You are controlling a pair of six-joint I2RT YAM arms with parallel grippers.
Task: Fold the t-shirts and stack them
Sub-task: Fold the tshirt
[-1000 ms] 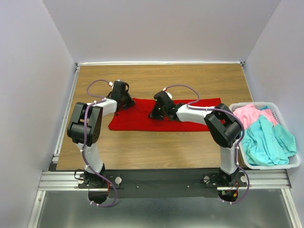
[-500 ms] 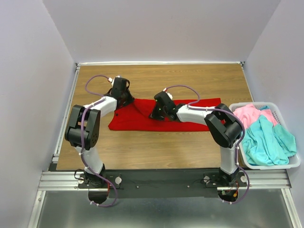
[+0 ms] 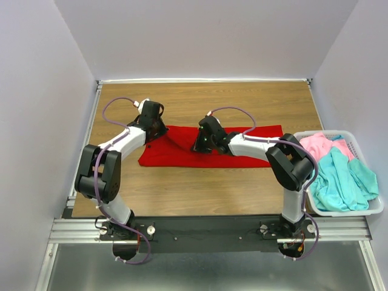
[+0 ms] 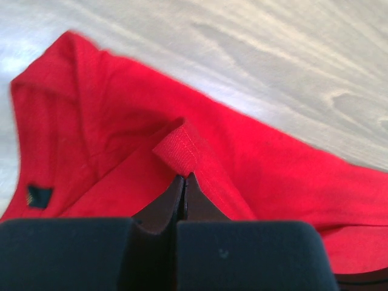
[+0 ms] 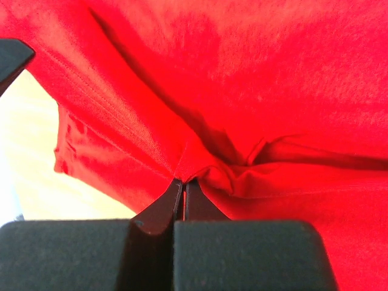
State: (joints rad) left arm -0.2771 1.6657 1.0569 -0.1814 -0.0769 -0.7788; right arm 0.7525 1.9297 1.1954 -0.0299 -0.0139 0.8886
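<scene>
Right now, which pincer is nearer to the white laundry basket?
The right. The right pincer grips the red t-shirt near its middle, to the left of the basket. The left pincer grips a fold in the shirt's left part, farther from the basket.

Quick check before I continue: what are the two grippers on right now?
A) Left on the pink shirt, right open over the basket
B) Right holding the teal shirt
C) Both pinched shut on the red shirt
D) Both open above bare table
C: each wrist view shows the jaws closed with red cloth nipped at the tips, for the left gripper and the right gripper, both on the red t-shirt.
</scene>
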